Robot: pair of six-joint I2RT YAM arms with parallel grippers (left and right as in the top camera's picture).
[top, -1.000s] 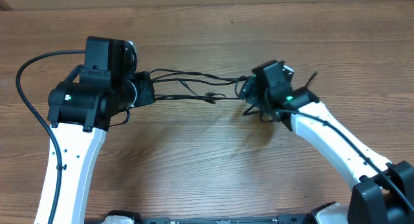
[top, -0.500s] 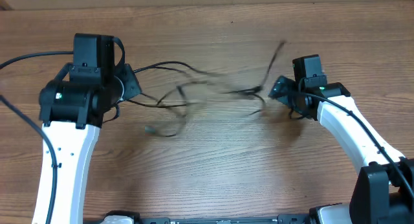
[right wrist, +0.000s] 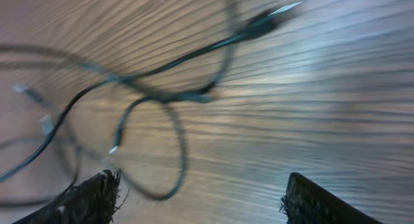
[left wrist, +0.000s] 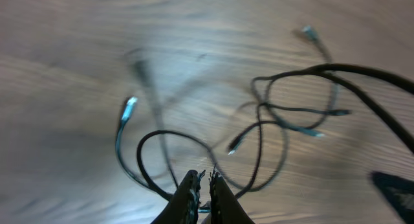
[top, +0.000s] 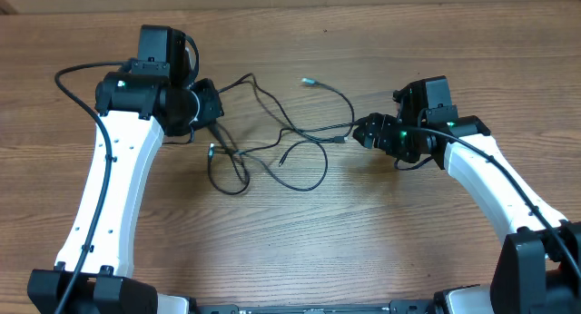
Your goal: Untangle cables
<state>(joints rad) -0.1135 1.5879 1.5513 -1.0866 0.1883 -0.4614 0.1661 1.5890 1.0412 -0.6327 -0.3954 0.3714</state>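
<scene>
Left gripper (left wrist: 202, 195) fingers pressed together; right gripper (right wrist: 202, 180) spread; cables (top: 318, 130) loose.

The surface (top: 300, 250) is light brown wood grain. On it lie the cables (top: 289, 132), thin black cords spread in loose, crossing loops across its middle. One silver-tipped plug (top: 309, 80) lies toward the far edge. A second plug (top: 211, 151) lies at the left beside a narrow loop, with a wider oval loop to the right of that. Whether every strand rests flat cannot be told.
</scene>
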